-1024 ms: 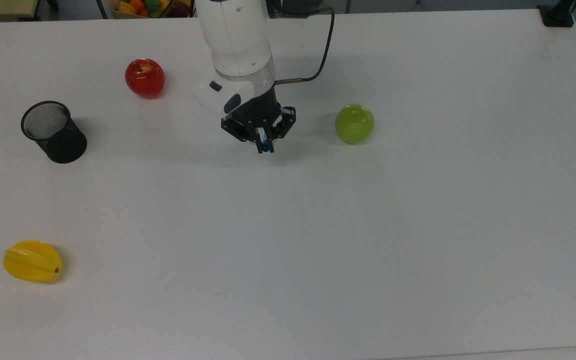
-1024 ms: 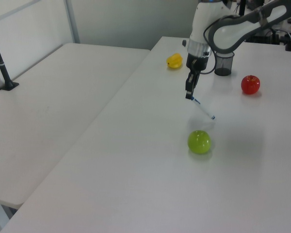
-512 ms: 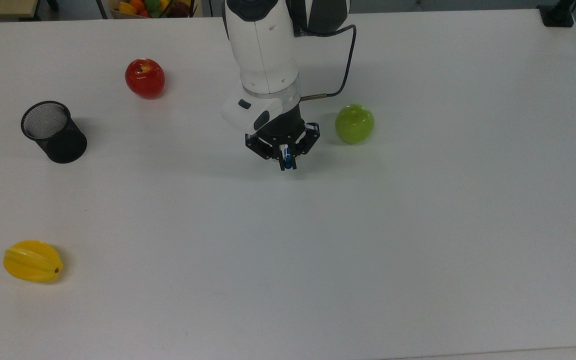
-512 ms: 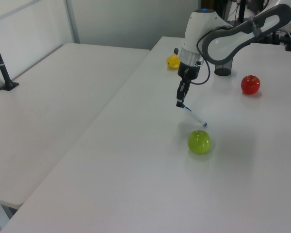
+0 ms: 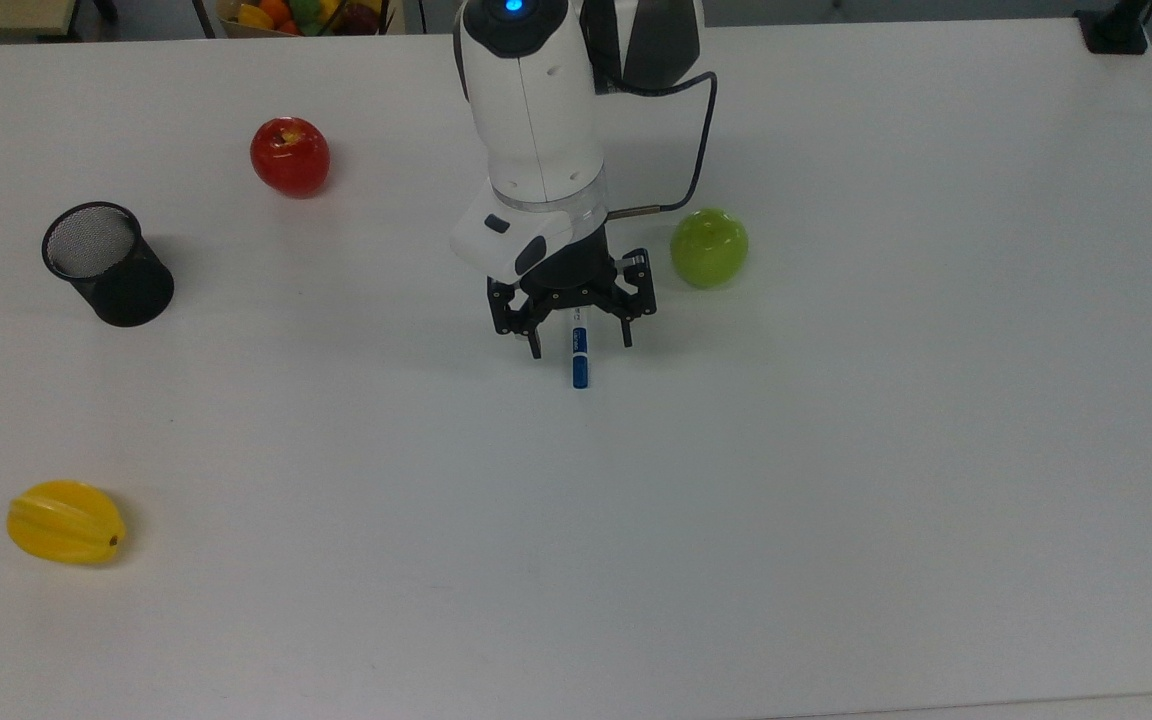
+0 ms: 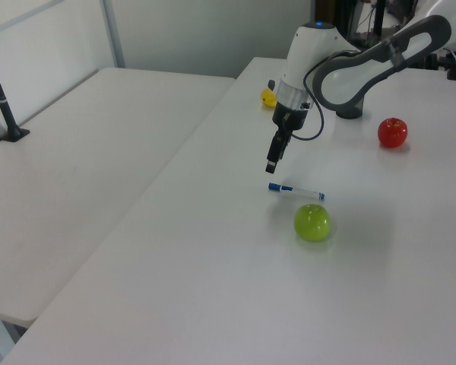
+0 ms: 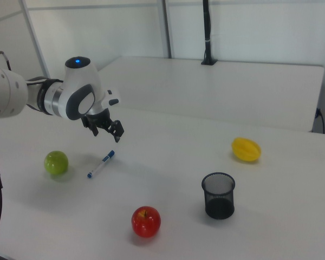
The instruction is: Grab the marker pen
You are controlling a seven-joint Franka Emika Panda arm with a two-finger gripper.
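Pen (image 5: 580,358) lies flat on the bench (image 5: 836,450), just beside the green apple (image 5: 709,247). Your pincer (image 5: 579,342) hovers above it, spread and empty. Drop straight down, straddle mid-barrel across its length, then pinch; avoid nudging the apple.

On my white table (image 5: 836,500) I count one marker pen (image 5: 579,357), two apples, one red apple (image 5: 289,156) and one green apple (image 5: 708,247), one yellow starfruit (image 5: 65,522) and one black mesh pen cup (image 5: 108,263). Past the far edge stands one basket of mixed fruit (image 5: 301,15), its pieces too crowded to count.
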